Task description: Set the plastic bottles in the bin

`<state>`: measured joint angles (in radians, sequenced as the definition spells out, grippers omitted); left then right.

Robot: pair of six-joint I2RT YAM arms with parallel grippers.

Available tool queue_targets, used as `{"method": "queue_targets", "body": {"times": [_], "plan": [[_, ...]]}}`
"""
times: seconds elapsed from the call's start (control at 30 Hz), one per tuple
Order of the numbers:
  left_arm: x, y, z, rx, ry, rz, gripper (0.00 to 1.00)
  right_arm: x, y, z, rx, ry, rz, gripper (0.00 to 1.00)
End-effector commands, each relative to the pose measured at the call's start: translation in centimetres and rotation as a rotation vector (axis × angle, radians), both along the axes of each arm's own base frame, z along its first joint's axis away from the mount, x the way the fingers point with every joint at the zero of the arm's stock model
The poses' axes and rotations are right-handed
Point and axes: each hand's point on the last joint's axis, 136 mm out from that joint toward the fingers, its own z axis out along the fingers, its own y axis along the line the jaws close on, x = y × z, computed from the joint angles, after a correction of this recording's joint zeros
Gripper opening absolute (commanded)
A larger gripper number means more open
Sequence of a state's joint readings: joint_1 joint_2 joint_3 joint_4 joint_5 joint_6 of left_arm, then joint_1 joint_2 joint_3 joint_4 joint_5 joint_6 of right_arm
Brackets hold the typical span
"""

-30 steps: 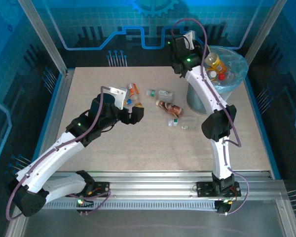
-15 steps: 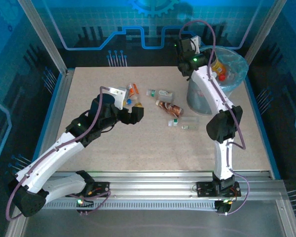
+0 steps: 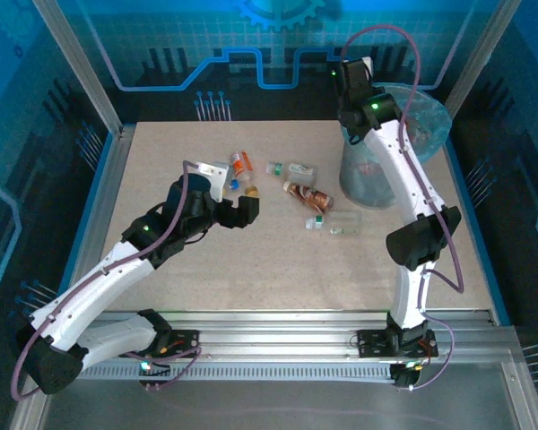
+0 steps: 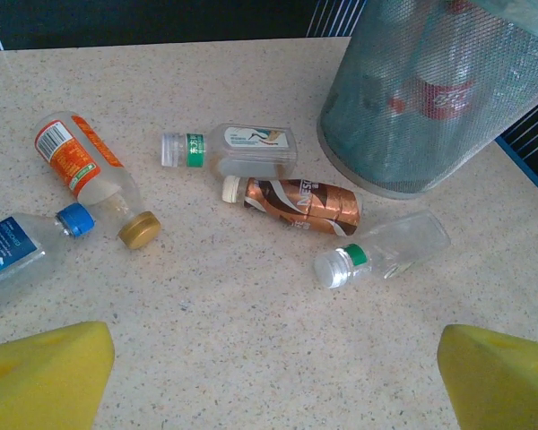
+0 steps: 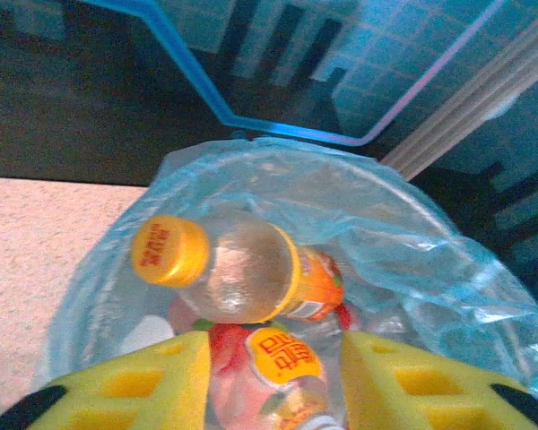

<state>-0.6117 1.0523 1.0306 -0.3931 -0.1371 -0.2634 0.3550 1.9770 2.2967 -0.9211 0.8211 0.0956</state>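
Several plastic bottles lie on the table: an orange-labelled one with a gold cap (image 4: 90, 170), a blue-capped one (image 4: 18, 251), a clear one with a green ring (image 4: 242, 148), a brown-labelled one (image 4: 300, 202) and a clear one (image 4: 386, 251) nearest the bin (image 4: 430, 98). My left gripper (image 4: 278, 367) hovers open just short of them, nothing between its yellow pads (image 4: 45, 372). My right gripper (image 5: 275, 345) hangs above the bin's blue liner (image 5: 403, 260), jaws apart and gripping nothing. Below it, orange-capped bottles (image 5: 242, 269) rest inside on other bottles.
The bin (image 3: 368, 179) stands at the table's back right, with the right arm (image 3: 403, 179) arched over it. The loose bottles (image 3: 307, 194) cluster mid-table between the left gripper (image 3: 247, 208) and the bin. A metal frame rail (image 3: 296, 318) runs along the near edge.
My right gripper shifted slightly and turned its wrist above the bin, where the orange-capped bottle already lay. The left arm has hardly moved.
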Motion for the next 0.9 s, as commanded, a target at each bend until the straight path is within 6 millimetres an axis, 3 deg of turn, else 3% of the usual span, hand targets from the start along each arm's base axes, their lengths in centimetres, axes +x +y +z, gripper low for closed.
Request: {"method": "queue_targets", "body": {"times": [0.0,0.3,0.5,0.63,0.87], "plan": [[-0.2,0.5,1.0,-0.015,-0.008,0.023,0.94,0.7,0.1,-1.7,0.108,0.030,0.028,0.40],[-0.2,0.8,0.6,-0.013,0.000,0.045,0.94,3.5,-0.8,-6.3,0.322,0.106,0.044,0.40],[0.0,1.0,0.7,-0.006,-0.009,0.055,0.94,3.7,-1.8,-8.2,0.391,0.149,0.017,0.41],[0.3,0.8,0.8,-0.003,-0.011,0.053,0.94,3.4,-2.0,-7.7,0.410,0.143,0.018,0.41],[0.8,0.4,1.3,-0.008,-0.021,0.046,0.94,2.3,-1.7,-3.6,0.413,0.053,0.034,0.44]]}}
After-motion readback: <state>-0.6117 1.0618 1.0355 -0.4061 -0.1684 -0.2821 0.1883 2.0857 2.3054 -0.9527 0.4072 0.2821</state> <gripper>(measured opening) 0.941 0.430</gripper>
